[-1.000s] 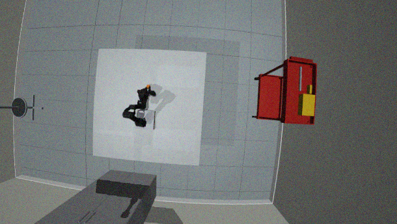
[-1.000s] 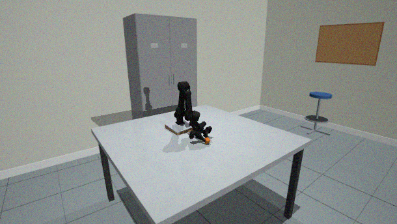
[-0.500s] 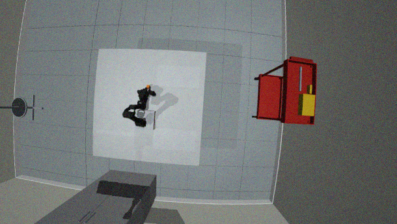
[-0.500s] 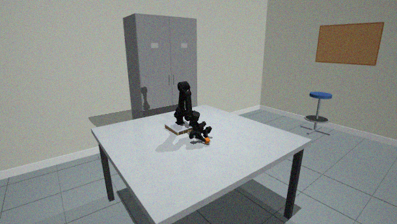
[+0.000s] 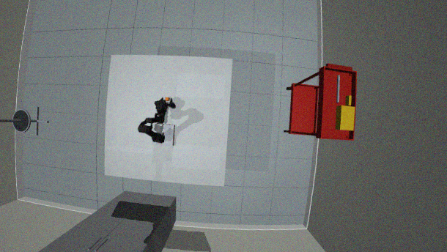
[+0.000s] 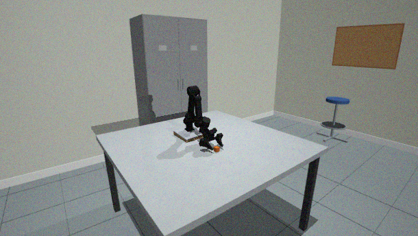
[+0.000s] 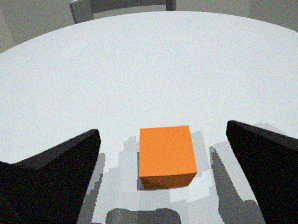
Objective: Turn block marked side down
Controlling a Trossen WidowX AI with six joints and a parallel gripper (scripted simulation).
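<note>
The small orange block (image 5: 167, 99) (image 6: 216, 149) (image 7: 166, 151) rests on the white table (image 5: 205, 157) (image 6: 240, 178) (image 7: 150, 65). In the wrist view one plain orange face and a darker, shaded face below it show, with no mark visible on either. Its underside and far faces are hidden, so where the marked side is cannot be seen. My gripper (image 5: 168, 102) (image 6: 217, 147) (image 7: 164, 132) is open, low over the table. Its black fingers stand wide on either side of the block, with a gap on each side.
The arm's base stands on a wood-edged board (image 6: 187, 139) behind the gripper. A grey cabinet (image 6: 171, 68) stands beyond the table. A blue stool (image 6: 337, 100) and a red cart-like piece (image 5: 304, 110) stand on the floor, off the table.
</note>
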